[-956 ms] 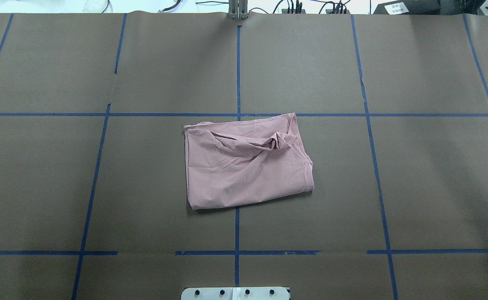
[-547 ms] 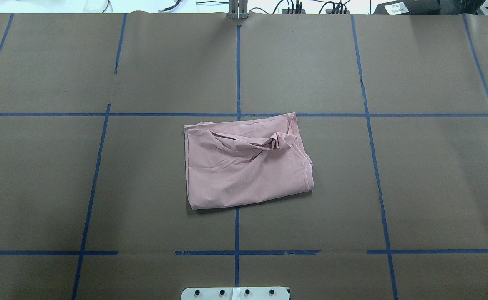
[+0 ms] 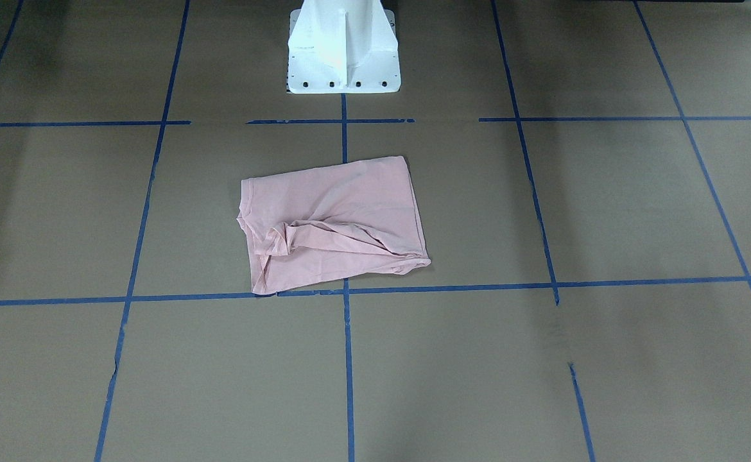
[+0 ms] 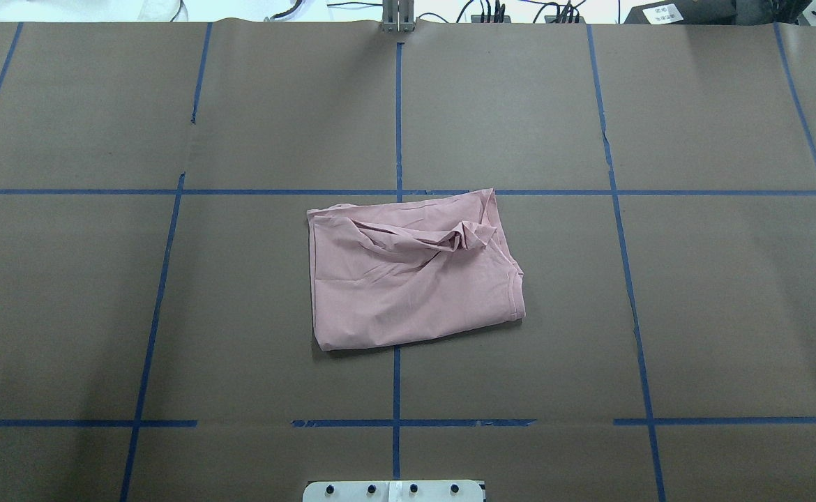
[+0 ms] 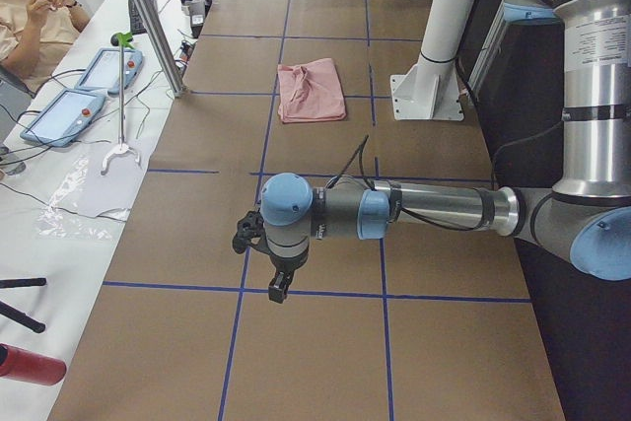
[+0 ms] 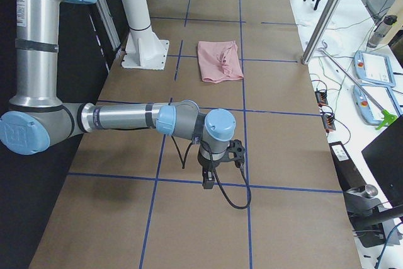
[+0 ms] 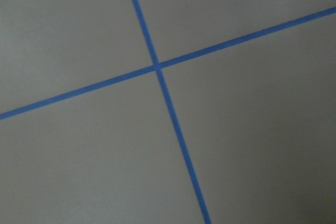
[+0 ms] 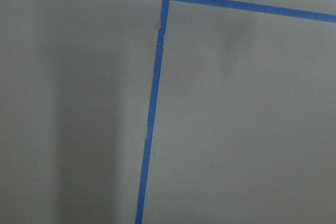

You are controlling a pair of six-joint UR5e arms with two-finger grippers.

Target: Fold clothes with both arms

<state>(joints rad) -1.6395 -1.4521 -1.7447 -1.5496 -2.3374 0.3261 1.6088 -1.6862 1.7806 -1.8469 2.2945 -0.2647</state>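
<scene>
Soft shadow bands are cast across the evenly lit counter [image 4: 729, 314]; a thin shadow is thrown beneath the T-shirt [image 4: 408, 286]; wrist views are slightly blurred.

Blue tape [image 4: 397, 118] grids the table [image 4: 729, 279]; pendants [image 5: 61, 115], perhaps, beside.

overhead: behind, down | front: faces base [image 3: 342, 58] | sides: table [image 5: 325, 362] ends | wrists: close on tape [image 7: 157, 67] | exteriors share T-shirt [image 4: 408, 279]
</scene>
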